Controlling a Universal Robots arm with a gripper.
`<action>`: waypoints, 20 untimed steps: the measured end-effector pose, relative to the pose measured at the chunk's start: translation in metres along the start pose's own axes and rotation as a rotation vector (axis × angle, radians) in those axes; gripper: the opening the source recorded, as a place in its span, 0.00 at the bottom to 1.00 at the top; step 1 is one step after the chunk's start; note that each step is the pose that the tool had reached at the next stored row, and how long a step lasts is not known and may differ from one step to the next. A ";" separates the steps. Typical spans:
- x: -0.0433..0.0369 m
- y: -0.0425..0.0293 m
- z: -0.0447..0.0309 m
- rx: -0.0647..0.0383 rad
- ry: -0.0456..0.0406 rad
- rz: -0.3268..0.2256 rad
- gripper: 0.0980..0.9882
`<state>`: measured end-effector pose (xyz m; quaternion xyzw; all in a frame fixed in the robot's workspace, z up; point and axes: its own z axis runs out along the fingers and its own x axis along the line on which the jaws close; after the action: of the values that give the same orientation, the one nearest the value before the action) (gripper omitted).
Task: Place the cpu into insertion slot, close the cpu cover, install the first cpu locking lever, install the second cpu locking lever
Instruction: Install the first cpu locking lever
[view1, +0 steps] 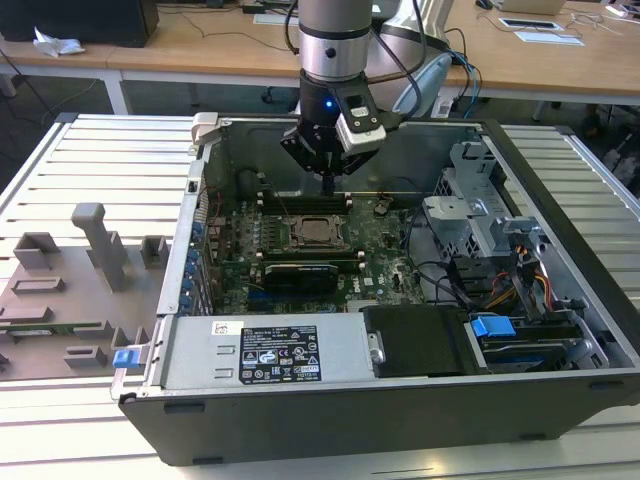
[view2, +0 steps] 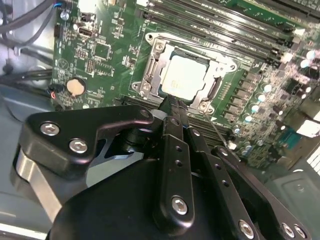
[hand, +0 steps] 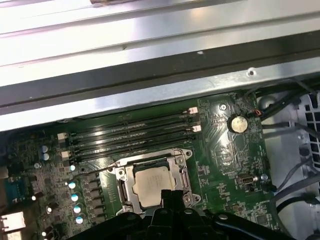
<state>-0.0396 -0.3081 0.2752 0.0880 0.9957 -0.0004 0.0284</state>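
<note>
Tool (view1: 328, 186) hangs inside the open computer case (view1: 300, 420) on the desk, fingers pressed together, nothing pinched. In the second wrist view its tip sits just beside the socket's edge; contact cannot be told. Cpu (view2: 186, 80) lies seated in the insertion slot (view2: 214, 89), mid green board, just near of the long memory slots (hand: 130, 135). Cpu cover (view2: 152, 75) looks folded down flat, framing the chip. One thin wire lever (view2: 220, 131) juts free beside the tool, so judged unlatched; the other lever's state cannot be told. Placing and cover appear done; lever work appears left.
</note>
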 end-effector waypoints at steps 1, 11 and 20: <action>0.0000 0.0000 0.0000 -0.001 0.0000 -0.010 0.01; 0.0000 0.0000 0.0000 -0.009 0.0007 -0.162 0.01; 0.0072 -0.0013 -0.0004 -0.016 0.0012 -0.280 0.01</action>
<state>-0.0468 -0.3081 0.2751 -0.0519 0.9982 0.0036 0.0282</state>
